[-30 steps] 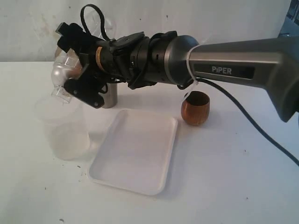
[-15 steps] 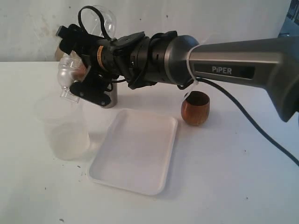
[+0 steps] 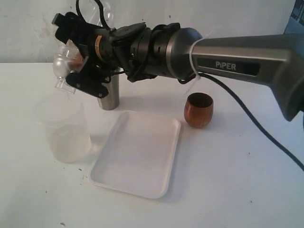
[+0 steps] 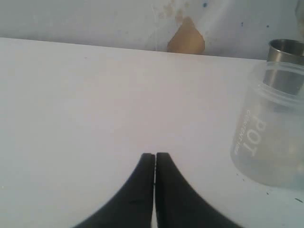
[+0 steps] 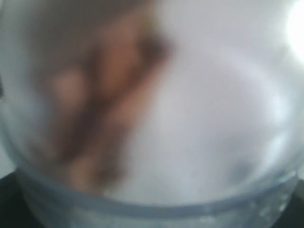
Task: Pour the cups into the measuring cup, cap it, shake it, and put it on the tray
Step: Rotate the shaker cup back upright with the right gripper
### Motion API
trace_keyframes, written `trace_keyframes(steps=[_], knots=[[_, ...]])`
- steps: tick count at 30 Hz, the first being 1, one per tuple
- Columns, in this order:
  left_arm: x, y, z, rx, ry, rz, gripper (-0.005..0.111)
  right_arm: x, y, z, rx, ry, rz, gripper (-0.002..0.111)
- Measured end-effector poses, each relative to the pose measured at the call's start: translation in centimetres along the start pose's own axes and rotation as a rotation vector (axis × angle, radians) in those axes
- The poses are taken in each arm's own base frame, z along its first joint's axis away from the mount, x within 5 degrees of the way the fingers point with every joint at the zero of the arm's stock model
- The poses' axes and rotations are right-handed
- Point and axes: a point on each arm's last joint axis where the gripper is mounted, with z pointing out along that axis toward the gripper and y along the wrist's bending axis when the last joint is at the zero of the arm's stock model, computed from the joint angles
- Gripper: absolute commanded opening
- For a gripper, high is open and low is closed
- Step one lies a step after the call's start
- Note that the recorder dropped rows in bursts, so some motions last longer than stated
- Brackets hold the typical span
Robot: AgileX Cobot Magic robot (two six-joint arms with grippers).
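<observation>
- Right gripper?
- I saw it clamped wide on the long clear bottle-like vessel, above the tall clear printed plastic measuring cup, beside the flat white low-rimmed tray.
- Left gripper?
- Smooth black fingers pressed together, empty.

Table: I see a plain white matte top with a few dark specks.
Wall: pale grey behind it, blotchy and stained.
Tan patch: low on the wall, at the table's far edge.
Light: soft, faint shadows.
</observation>
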Motion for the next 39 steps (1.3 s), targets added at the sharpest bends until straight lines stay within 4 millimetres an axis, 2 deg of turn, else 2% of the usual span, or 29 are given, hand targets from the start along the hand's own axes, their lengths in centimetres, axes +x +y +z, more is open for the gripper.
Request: trace_keyframes(steps=[5,15,23,39], knots=[[0.0,0.0,0.0,0.000,0.000,0.000,0.001,0.5,-0.6,0.0,0.019,0.014,0.003,0.000],[0.0,0.0,0.0,0.000,0.000,0.000,0.001,-0.2,0.0,0.6,0.005,-0.001,0.000,0.000],[0.0,0.0,0.0,0.000,0.000,0.000,0.001,0.4,-0.7,0.6,0.029,0.011,0.004,0.000],[0.0,0.0,0.0,0.000,0.000,0.000,0.001,-0.2,-1.2,0.5,0.048,-0.011,0.001,0.000]])
